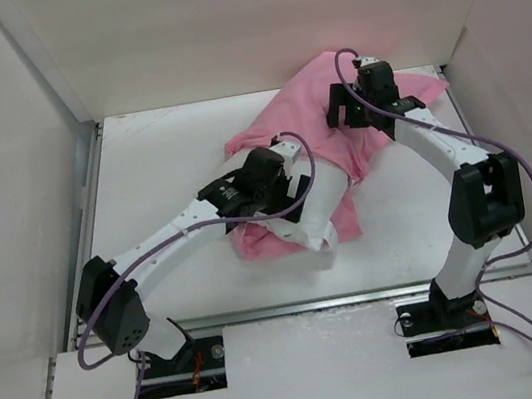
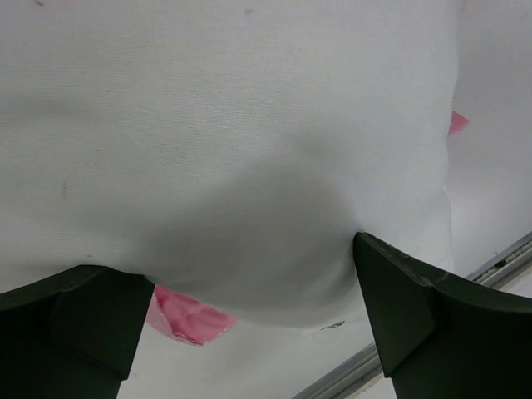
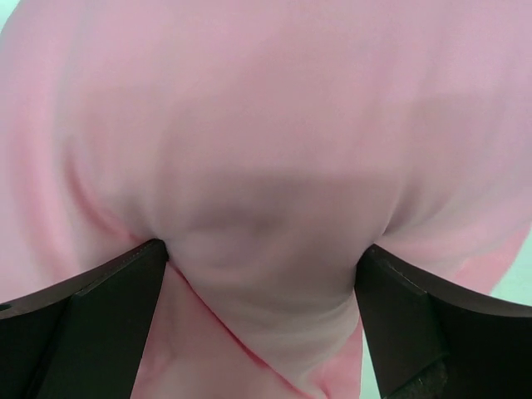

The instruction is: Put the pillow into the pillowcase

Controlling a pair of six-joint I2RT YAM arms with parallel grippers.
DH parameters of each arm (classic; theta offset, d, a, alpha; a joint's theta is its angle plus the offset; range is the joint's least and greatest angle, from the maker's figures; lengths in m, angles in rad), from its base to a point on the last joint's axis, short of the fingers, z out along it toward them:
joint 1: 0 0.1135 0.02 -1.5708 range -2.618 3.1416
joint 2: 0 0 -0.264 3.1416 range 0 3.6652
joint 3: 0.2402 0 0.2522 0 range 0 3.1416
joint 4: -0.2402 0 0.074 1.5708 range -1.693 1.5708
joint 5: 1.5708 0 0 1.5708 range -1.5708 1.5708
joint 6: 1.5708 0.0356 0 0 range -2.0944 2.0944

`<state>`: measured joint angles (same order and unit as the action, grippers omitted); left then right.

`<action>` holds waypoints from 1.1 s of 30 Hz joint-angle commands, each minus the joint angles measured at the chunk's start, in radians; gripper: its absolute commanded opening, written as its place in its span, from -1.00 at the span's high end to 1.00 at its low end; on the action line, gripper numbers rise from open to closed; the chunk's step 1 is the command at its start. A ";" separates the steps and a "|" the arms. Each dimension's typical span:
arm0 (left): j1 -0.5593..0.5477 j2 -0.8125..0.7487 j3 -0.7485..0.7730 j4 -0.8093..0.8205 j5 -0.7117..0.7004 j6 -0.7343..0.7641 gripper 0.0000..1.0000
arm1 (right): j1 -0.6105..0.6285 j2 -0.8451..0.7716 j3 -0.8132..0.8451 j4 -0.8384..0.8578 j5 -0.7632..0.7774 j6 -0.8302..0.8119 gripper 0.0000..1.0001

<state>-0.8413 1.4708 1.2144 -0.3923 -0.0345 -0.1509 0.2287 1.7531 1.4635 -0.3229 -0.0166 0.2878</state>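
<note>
1. Pillow lies at the middle of the table, running from 7 o'clock to 1 o'clock. Only its white near end is bare. The rest is under the pink pillowcase.
2. Look at the edges. The pillowcase mouth crosses the pillow just beyond your left gripper, and a pink flap sticks out beneath the bare corner at 7 o'clock. At 1 o'clock the far edge of the cloth reaches the foot of the back wall.
3. Your left gripper is released, fingers spread wide, and the white pillow bulges down between them. A scrap of pink pillowcase shows below that bulge.
4. Your right gripper sits over the covered far end at 1 o'clock. In the right wrist view the right gripper is also released, its jaws wide apart, with the pillowcase swelling between them.
5. You have the most room at 9 to 10 o'clock, where the table is broad and bare. A narrower bare strip lies at 3 to 5 o'clock. The near rail is close to the pillow's bare end at 6 o'clock.
</note>
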 commanded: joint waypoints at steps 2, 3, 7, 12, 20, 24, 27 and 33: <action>-0.068 -0.004 0.140 -0.033 -0.120 0.067 -1.00 | 0.014 -0.176 -0.064 0.041 -0.034 0.003 -0.91; -0.079 -0.019 0.151 -0.033 -0.120 0.085 -1.00 | 0.014 -0.226 -0.172 0.041 0.018 0.028 -0.91; -0.117 -0.015 0.187 0.019 -0.111 0.119 -1.00 | 0.004 -0.476 -0.449 0.041 0.009 0.157 -0.91; -0.159 0.158 0.361 -0.083 -0.151 0.155 -1.00 | 0.004 -0.682 -0.627 0.004 -0.040 0.250 -0.91; -0.202 0.181 0.425 -0.125 -0.171 0.168 -1.00 | -0.005 -0.813 -0.684 -0.123 0.173 0.310 -0.82; -0.237 0.255 0.445 -0.125 -0.162 0.159 -1.00 | -0.025 -0.774 -0.735 -0.094 0.098 0.320 -0.69; -0.237 0.328 0.456 -0.125 -0.139 0.159 -1.00 | -0.025 -0.730 -0.759 -0.047 0.046 0.320 -0.62; -0.226 0.402 0.430 -0.100 -0.194 0.125 -0.51 | -0.025 -0.626 -0.818 0.114 -0.019 0.301 -0.54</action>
<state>-1.0786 1.8652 1.6444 -0.4980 -0.1947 -0.0017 0.2096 1.0901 0.6556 -0.3614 0.0128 0.5922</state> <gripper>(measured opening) 0.916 0.788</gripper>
